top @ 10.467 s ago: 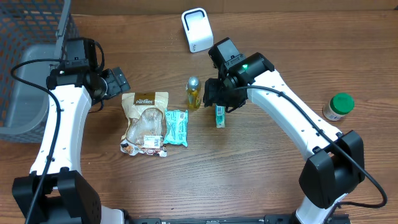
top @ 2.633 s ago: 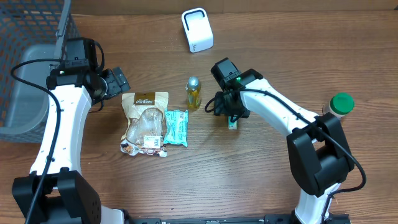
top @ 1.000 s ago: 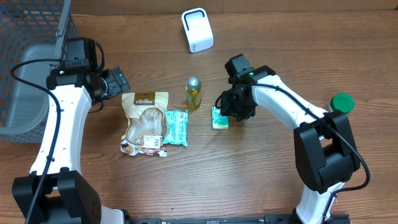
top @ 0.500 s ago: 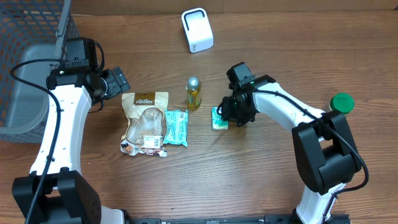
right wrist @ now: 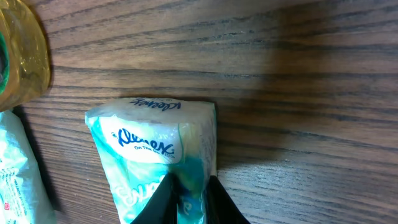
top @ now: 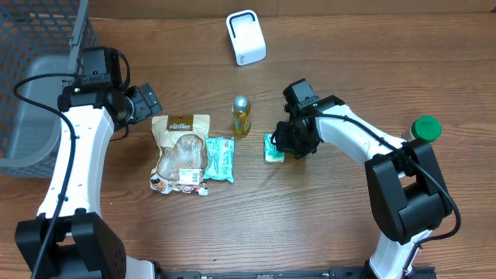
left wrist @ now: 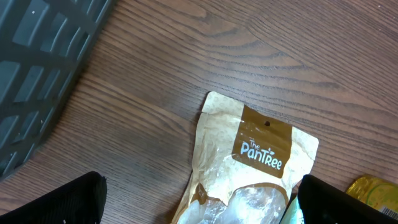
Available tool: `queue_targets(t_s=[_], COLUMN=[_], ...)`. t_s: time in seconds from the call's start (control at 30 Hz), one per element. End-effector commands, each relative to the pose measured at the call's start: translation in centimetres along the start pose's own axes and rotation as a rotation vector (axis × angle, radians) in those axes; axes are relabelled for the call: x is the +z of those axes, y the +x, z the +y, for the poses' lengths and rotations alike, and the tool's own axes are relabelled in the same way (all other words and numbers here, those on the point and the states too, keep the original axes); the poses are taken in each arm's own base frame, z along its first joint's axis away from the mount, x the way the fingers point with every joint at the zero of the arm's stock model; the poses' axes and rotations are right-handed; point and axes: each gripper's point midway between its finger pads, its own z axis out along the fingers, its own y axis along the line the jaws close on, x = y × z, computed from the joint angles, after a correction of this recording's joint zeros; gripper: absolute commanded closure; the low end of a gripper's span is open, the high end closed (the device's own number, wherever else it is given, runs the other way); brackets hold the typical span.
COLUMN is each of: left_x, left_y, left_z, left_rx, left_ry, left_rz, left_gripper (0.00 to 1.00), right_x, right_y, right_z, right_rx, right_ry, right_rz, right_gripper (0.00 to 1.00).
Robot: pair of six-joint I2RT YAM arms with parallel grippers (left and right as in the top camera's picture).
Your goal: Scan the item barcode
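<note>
— Two arms reach over a brown wood-grain tabletop [top: 325, 225] that fills the overhead view. What lies on it?
— A white scanner [top: 246, 37] by the far edge. A grey mesh basket [top: 31, 85] sits at the far left corner and a green-lidded jar [top: 422, 132] near the right edge. In the middle lie a Pantree bag [top: 180, 153] and a teal packet [top: 219, 159] touching its right side. A small bottle [top: 242, 115] of yellow liquid stands there too, with the Kleenex pack [top: 272, 149] just to its right.
— And the pincers?
— The left gripper [top: 146, 102] hangs between basket and bag. The right gripper [top: 288, 144] sits low at the Kleenex pack's right side.
— The left wrist view?
— Its fingers [left wrist: 62, 202] show at the lower corners, wide apart. Between them are only wood and the bag's top [left wrist: 261, 155]. Basket mesh is at upper left.
— The right wrist view?
— The fingertips [right wrist: 163, 200] are close together, clamped on the lower corner of the Kleenex pack [right wrist: 149, 143], which rests on the wood. The bottle [right wrist: 22, 56] is at upper left.
</note>
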Motion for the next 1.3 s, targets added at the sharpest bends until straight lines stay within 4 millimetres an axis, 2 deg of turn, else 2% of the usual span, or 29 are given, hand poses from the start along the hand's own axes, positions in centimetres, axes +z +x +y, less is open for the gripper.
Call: queue_targets(t_s=[0.0, 0.27, 0.33, 0.43, 0.53, 0.6, 0.73, 0.77, 1.27], left_x=[-0.66, -0.66, -0.66, -0.66, -0.66, -0.67, -0.66, -0.66, -0.67], left_y=[-0.49, -0.49, -0.49, -0.49, -0.49, -0.5, -0.49, -0.49, -0.5], left_z=[-0.33, -0.33, -0.33, -0.33, -0.33, -0.33, -0.33, -0.33, -0.33], left_rx=[0.009, 0.009, 0.009, 0.009, 0.009, 0.009, 0.009, 0.009, 0.009], left_ry=[0.014, 0.014, 0.014, 0.014, 0.014, 0.014, 0.014, 0.014, 0.014], left_rz=[-0.021, -0.021, -0.021, -0.021, -0.021, -0.021, -0.021, -0.021, -0.021], left_gripper=[0.0, 0.0, 0.0, 0.0, 0.0, 0.01, 0.0, 0.0, 0.01], right_x=[0.27, 0.28, 0.35, 0.63, 0.86, 0.87, 0.87, 0.87, 0.87], right_y=[0.79, 0.67, 0.74, 0.92, 1.08, 1.06, 1.05, 1.05, 0.91], right_z=[-0.63, -0.63, -0.69, -0.88, -1.04, -1.04, -1.04, -1.04, -1.25], right_rx=[0.004, 0.003, 0.003, 0.004, 0.004, 0.004, 0.004, 0.003, 0.002], right_ry=[0.02, 0.02, 0.021, 0.022, 0.022, 0.022, 0.022, 0.022, 0.035], right_rz=[0.015, 0.009, 0.01, 0.011, 0.013, 0.012, 0.011, 0.011, 0.003], right_gripper=[0.88, 0.87, 0.79, 0.73, 0.71, 0.74, 0.94, 0.96, 0.96])
